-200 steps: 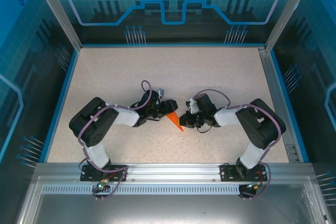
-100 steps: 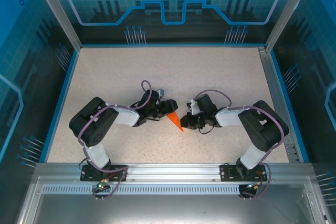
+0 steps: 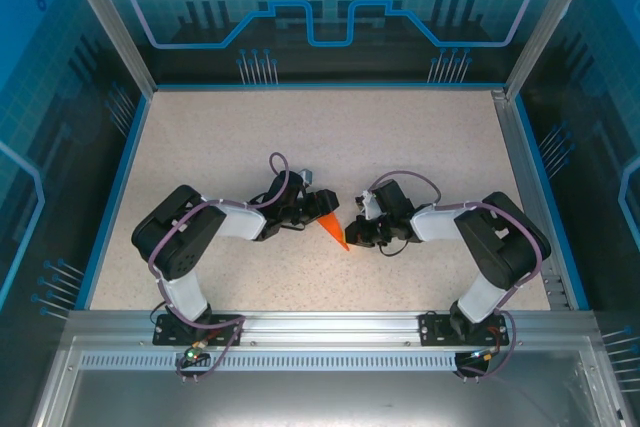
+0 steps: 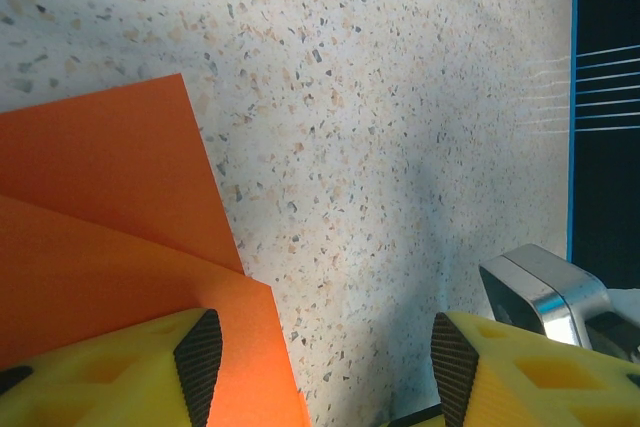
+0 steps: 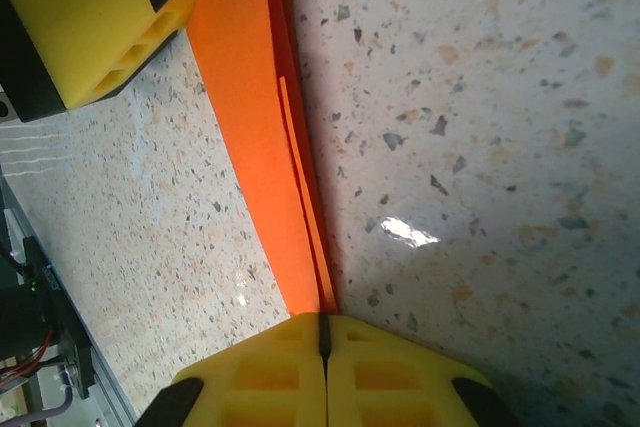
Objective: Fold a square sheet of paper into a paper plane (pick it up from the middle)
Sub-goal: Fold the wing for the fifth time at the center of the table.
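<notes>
The square sheet of paper (image 3: pixel 333 229) is folded into a narrow bright orange wedge that lies on the speckled table between the two grippers. My right gripper (image 5: pixel 323 332) is shut on the wedge's pointed end, and the layered edges of the paper (image 5: pixel 255 117) run straight into the closed seam. My left gripper (image 4: pixel 320 357) is open. Its left finger (image 4: pixel 110 367) rests over the wide end of the paper (image 4: pixel 100 207), and its right finger stands over bare table. In the top view the left gripper (image 3: pixel 315 215) and right gripper (image 3: pixel 352 235) face each other closely.
A yellow finger of the left gripper (image 5: pixel 90 17) sits at the far end of the wedge. A silver metal part (image 4: pixel 540 292) lies beside the left gripper's right finger. A blue rim (image 3: pixel 115 197) bounds the table, with an aluminium rail (image 3: pixel 320 327) in front.
The right arm has shifted slightly, its elbow moving outward to the right. The orange wedge and the left arm stay where they were.
</notes>
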